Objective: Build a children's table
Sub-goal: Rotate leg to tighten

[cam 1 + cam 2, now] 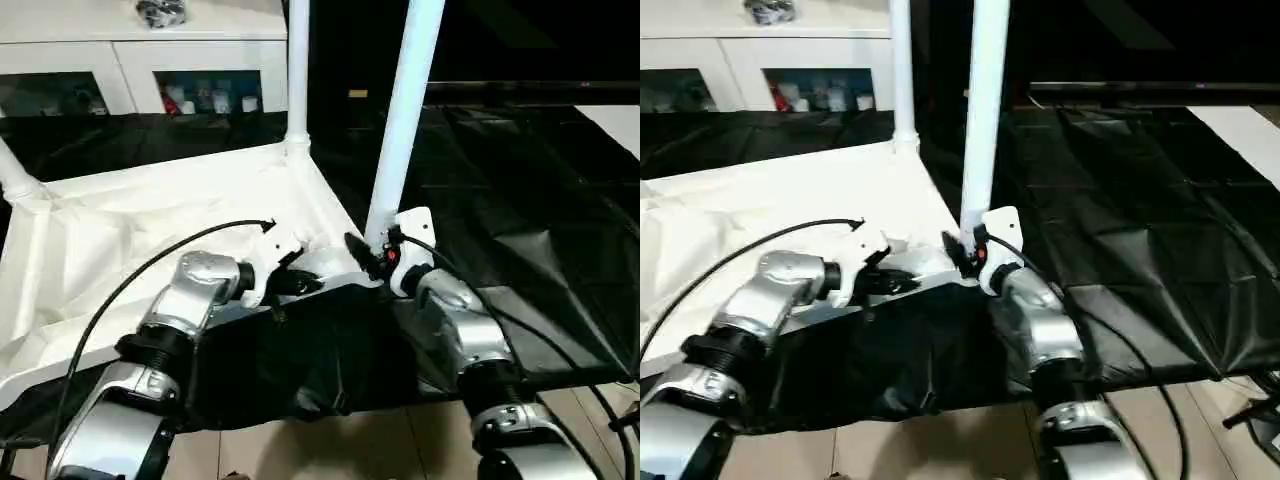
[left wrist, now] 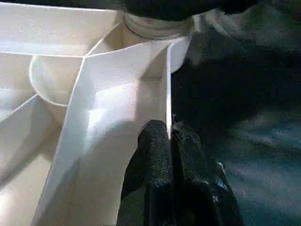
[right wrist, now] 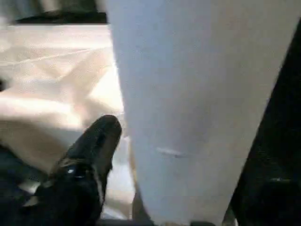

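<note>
the tabletop lies upside down on a black sheet, ribbed underside up. its near right corner sits between the two grippers, and this corner is where the work is. a white leg stands almost upright with its foot at that corner's socket, its long axis rising away from the tabletop and leaning a little to the right at the top. a second leg already stands in the far right corner socket, and a third shows at the far left corner.

the right gripper is at the base of the near leg, just above the socket. in the right wrist view one black finger lies against the side of the leg, but the gripper is opening, not clasped around the leg. the left gripper reaches in from the left along the tabletop's near edge; in the left wrist view its fingers are pinched together on the thin rim wall of the tabletop, steadying it.

the coming move turns on the leg's axis against the socket: the leg must go straight down into the corner, so the slight lean looks like the thing to correct. the right arm is the nearer one and is already at the leg. whether the leg is fully seated cannot be told. behind, a white cabinet stands beyond the far edge.
</note>
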You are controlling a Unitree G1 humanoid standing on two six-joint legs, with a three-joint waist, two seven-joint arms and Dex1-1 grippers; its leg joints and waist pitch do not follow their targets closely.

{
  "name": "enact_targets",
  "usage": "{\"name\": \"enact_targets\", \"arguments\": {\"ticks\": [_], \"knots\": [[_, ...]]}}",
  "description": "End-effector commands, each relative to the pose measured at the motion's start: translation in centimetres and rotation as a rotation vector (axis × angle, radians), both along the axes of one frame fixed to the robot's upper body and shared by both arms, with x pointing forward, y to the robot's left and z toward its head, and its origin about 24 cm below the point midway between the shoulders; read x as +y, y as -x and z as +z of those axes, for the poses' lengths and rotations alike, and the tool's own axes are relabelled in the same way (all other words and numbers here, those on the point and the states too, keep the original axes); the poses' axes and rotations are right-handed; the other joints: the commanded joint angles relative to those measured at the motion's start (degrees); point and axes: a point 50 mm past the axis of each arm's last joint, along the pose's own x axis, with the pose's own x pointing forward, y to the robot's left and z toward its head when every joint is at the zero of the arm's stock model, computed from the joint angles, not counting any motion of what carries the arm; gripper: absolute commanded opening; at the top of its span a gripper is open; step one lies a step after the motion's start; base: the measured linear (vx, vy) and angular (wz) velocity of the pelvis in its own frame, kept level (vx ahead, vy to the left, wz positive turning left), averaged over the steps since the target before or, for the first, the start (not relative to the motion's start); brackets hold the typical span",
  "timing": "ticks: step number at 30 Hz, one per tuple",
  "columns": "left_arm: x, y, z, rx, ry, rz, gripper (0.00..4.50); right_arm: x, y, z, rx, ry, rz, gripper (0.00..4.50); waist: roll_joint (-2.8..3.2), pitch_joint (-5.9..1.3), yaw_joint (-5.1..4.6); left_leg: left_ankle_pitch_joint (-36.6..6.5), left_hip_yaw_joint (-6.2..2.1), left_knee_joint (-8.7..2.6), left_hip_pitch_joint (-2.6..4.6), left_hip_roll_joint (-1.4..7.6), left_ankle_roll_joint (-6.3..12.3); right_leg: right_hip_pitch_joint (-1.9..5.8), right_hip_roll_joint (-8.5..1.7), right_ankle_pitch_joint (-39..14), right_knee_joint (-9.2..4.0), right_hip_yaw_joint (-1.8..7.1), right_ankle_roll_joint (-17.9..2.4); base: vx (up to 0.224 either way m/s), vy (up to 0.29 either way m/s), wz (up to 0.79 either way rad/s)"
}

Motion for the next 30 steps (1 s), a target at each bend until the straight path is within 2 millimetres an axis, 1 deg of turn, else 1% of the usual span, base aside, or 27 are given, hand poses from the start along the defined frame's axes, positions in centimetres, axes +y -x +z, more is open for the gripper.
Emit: {"name": "enact_targets", "arguments": {"ticks": [1, 2, 3, 4, 5, 6, 7, 8, 10, 11, 12, 13, 14, 15, 16, 17, 18, 19, 20, 21, 23, 24, 25, 26, 27, 29, 30], "knots": [[-1.6, 0.8, 0.3, 0.003, 0.052, -0.145, 0.00, 3.3, 2.1, -0.5, 0.053, -0.015, 0.331, 3.24, 0.12, -3.12, 0.39, -12.0, -0.95, -3.19, -0.01, 1.44, 2.74, 3.07, -3.34, -6.7, -4.14, 2.26, -11.9, 0.000, 0.000, 0.00], [-1.5, 0.8, 0.3, 0.002, 0.045, -0.165, 0.00, 3.2, 2.4, -0.5, 0.058, -0.007, 0.380, 3.24, 0.23, -3.12, 0.40, -11.0, -0.81, -3.12, 0.09, 1.58, 3.10, 2.92, -3.17, -4.5, -3.89, 2.15, -12.8, 0.000, 0.000, 0.00], [-1.4, 0.9, 0.3, 0.003, 0.043, -0.171, 0.00, 3.2, 2.5, -0.5, 0.059, -0.003, 0.399, 3.24, 0.21, -3.15, 0.46, -10.8, -0.73, -3.02, 0.15, 1.61, 3.25, 2.91, -3.12, -3.8, -3.78, 2.09, -13.3, 0.000, 0.000, 0.00], [-1.2, 0.9, 0.4, 0.010, 0.033, -0.195, 0.00, 2.9, 3.0, -0.5, 0.066, 0.019, 0.484, 3.24, 0.22, -3.12, 0.66, -10.8, -0.60, -2.98, 0.30, 1.76, 3.30, 2.72, -3.24, -3.6, -3.73, 2.06, -14.2, 0.000, 0.000, 0.00], [-0.9, 1.1, 0.5, 0.019, 0.023, -0.242, 0.00, 2.5, 3.6, -0.6, 0.088, 0.051, 0.583, 3.24, 0.04, -3.05, 0.97, -11.4, -0.56, -2.92, 0.33, 1.75, 3.43, 2.87, -3.17, -4.6, -3.81, 1.99, -14.2, 0.000, 0.000, 0.00], [-0.9, 1.1, 0.5, 0.019, 0.023, -0.242, 0.00, 2.5, 3.6, -0.6, 0.088, 0.051, 0.583, 3.24, 0.10, -3.09, 1.16, -11.6, -0.54, -2.89, 0.51, 1.80, 3.57, 2.79, -3.23, -5.0, -3.85, 2.02, -14.2, 0.000, 0.000, 0.00], [-0.8, 1.2, 0.5, 0.026, 0.018, -0.258, 0.00, 2.3, 3.9, -0.7, 0.099, 0.065, 0.627, 3.24, 0.16, -2.87, 1.23, -12.4, -0.53, -3.05, 0.36, 1.94, 3.33, 2.63, -3.32, -6.6, -3.93, 2.06, -14.0, 0.000, 0.000, 0.00], [-0.5, 1.1, 0.6, 0.031, 0.004, -0.275, 0.00, 2.0, 4.3, -0.8, 0.126, 0.086, 0.698, 3.24, 0.12, -2.81, 1.41, -13.8, -0.56, -3.13, 0.56, 1.97, 2.71, 2.52, -3.39, -9.2, -4.20, 2.04, -13.7, 0.000, 0.000, 0.00], [-0.4, 1.1, 0.6, 0.032, -0.004, -0.279, 0.00, 1.9, 4.4, -0.8, 0.136, 0.097, 0.726, 3.24, 0.09, -2.64, 1.82, -15.2, -0.62, -3.29, 0.68, 2.02, 1.98, 2.38, -3.52, -12.6, -4.47, 2.13, -12.9, 0.000, 0.000, 0.00], [-0.2, 1.0, 0.7, 0.033, -0.010, -0.283, 0.00, 1.8, 4.5, -0.8, 0.149, 0.102, 0.750, 2.97, -0.13, -2.63, 2.00, -15.5, -0.67, -3.34, 0.77, 2.02, 1.63, 2.34, -3.60, -14.1, -4.54, 2.18, -12.4, 0.000, 0.000, 0.00], [-0.1, 1.0, 0.7, 0.033, -0.012, -0.285, 0.00, 1.8, 4.6, -0.8, 0.156, 0.102, 0.760, 2.97, -0.05, -2.63, 2.05, -15.6, -0.68, -3.38, 0.79, 2.05, 1.49, 2.29, -3.65, -14.6, -4.61, 2.21, -12.2, 0.000, 0.000, 0.00], [0.0, 0.9, 0.8, 0.033, -0.012, -0.285, 0.00, 1.8, 4.6, -0.8, 0.161, 0.099, 0.764, 2.97, -0.13, -2.66, 2.08, -15.5, -0.72, -3.41, 0.77, 2.04, 1.26, 2.30, -3.68, -14.9, -4.59, 2.23, -12.0, 0.000, 0.000, 0.00], [0.1, 0.8, 0.9, 0.029, -0.013, -0.276, 0.00, 1.9, 4.5, -0.7, 0.169, 0.088, 0.764, 2.90, -0.14, -2.74, 2.13, -14.9, -0.75, -3.41, 0.73, 2.02, 1.12, 2.35, -3.68, -14.5, -4.51, 2.20, -11.9, 0.000, 0.000, 0.00], [0.2, 0.8, 0.9, 0.029, -0.013, -0.273, 0.00, 1.9, 4.5, -0.7, 0.170, 0.086, 0.763, 2.75, -0.03, -2.74, 2.15, -14.7, -0.77, -3.44, 0.76, 2.07, 1.04, 2.30, -3.69, -14.1, -4.46, 2.20, -12.1, 0.000, 0.000, 0.00], [0.3, 0.7, 0.9, 0.032, -0.010, -0.261, 0.00, 2.0, 4.4, -0.7, 0.170, 0.076, 0.754, 2.75, -0.10, -2.80, 2.11, -14.3, -0.75, -3.39, 0.67, 2.03, 1.03, 2.37, -3.65, -13.1, -4.34, 2.18, -12.2, 0.000, 0.000, 0.00], [0.4, 0.7, 0.9, 0.032, -0.008, -0.249, 0.00, 2.1, 4.3, -0.6, 0.168, 0.066, 0.743, 2.63, 0.11, -2.82, 2.16, -13.9, -0.77, -3.37, 0.67, 2.00, 1.07, 2.39, -3.66, -12.3, -4.26, 2.17, -12.4, 0.000, 0.000, 0.00], [0.5, 0.6, 0.9, 0.032, -0.003, -0.222, 0.00, 2.2, 4.1, -0.5, 0.156, 0.046, 0.706, 2.51, 0.05, -2.86, 2.14, -13.8, -0.72, -3.31, 0.67, 1.98, 1.05, 2.38, -3.63, -11.7, -4.25, 2.15, -12.6, 0.000, 0.000, 0.00], [0.5, 0.6, 0.9, 0.032, -0.003, -0.222, 0.00, 2.2, 4.1, -0.5, 0.156, 0.046, 0.706, 2.51, 0.05, -2.86, 2.14, -13.8, -0.72, -3.31, 0.67, 1.98, 1.05, 2.38, -3.63, -11.7, -4.25, 2.15, -12.6, 0.000, 0.000, 0.00], [0.7, 0.4, 0.8, 0.030, 0.004, -0.183, 0.00, 2.3, 3.6, -0.5, 0.140, 0.032, 0.648, 2.43, 0.07, -2.83, 2.06, -13.8, -0.72, -3.35, 0.59, 1.94, 0.92, 2.38, -3.66, -11.8, -4.25, 2.16, -12.7, 0.000, 0.000, 0.00], [0.7, 0.4, 0.8, 0.028, 0.006, -0.166, 0.00, 2.4, 3.5, -0.5, 0.134, 0.029, 0.625, 2.34, 0.22, -2.81, 2.06, -14.1, -0.74, -3.37, 0.70, 1.95, 0.72, 2.26, -3.70, -12.3, -4.31, 2.15, -12.8, 0.000, 0.000, 0.00], [0.9, 0.2, 0.8, 0.026, 0.026, -0.113, 0.00, 2.4, 2.7, -0.4, 0.112, 0.010, 0.504, 2.16, 0.16, -2.64, 1.72, -15.7, -0.86, -3.56, 0.74, 1.85, -0.16, 2.14, -3.78, -15.5, -4.60, 2.20, -12.2, 0.000, 0.000, 0.00], [1.0, 0.0, 0.8, 0.017, 0.031, -0.069, 0.00, 2.4, 2.0, -0.5, 0.099, 0.012, 0.409, 2.13, 0.18, -2.61, 1.66, -16.5, -0.98, -3.66, 0.82, 1.85, -0.48, 2.13, -3.86, -17.6, -4.87, 2.17, -11.5, 0.000, 0.000, 0.00], [1.1, -0.1, 0.8, 0.013, 0.032, -0.045, 0.00, 2.3, 1.7, -0.7, 0.095, 0.017, 0.347, 2.09, 0.23, -2.55, 1.50, -16.7, -1.01, -3.71, 0.85, 1.90, -0.83, 1.91, -3.93, -18.4, -4.94, 2.25, -11.2, 0.000, 0.000, 0.00], [1.1, -0.2, 0.8, 0.003, 0.033, -0.005, 0.00, 2.2, 1.3, -0.8, 0.086, 0.026, 0.262, 2.09, 0.30, -2.55, 1.31, -17.4, -1.18, -3.80, 0.84, 1.76, -1.27, 2.00, -3.90, -20.1, -5.07, 2.19, -10.6, 0.000, 0.000, 0.00], [1.1, -0.3, 0.7, -0.001, 0.038, 0.027, 0.00, 2.1, 0.9, -1.0, 0.083, 0.033, 0.175, 2.04, 0.34, -2.53, 1.06, -17.4, -1.27, -3.94, 0.83, 1.79, -1.85, 1.93, -3.87, -20.3, -5.09, 2.22, -10.3, 0.000, 0.000, 0.00], [0.9, -0.4, 0.8, -0.016, 0.058, 0.104, 0.00, 2.1, 0.5, -1.5, 0.100, 0.027, 0.036, 2.02, 0.38, -2.60, 0.63, -17.3, -1.30, -4.01, 0.83, 1.81, -2.35, 1.92, -3.78, -19.0, -4.93, 2.27, -10.5, 0.000, 0.000, 0.00], [0.8, -0.5, 0.8, -0.020, 0.070, 0.137, 0.00, 2.1, 0.4, -1.8, 0.107, 0.021, -0.029, 2.02, 0.32, -2.63, 0.46, -17.2, -1.20, -3.91, 0.87, 1.69, -2.26, 1.83, -3.66, -18.5, -5.00, 2.27, -10.6, 0.000, 0.000, 0.00]]}}
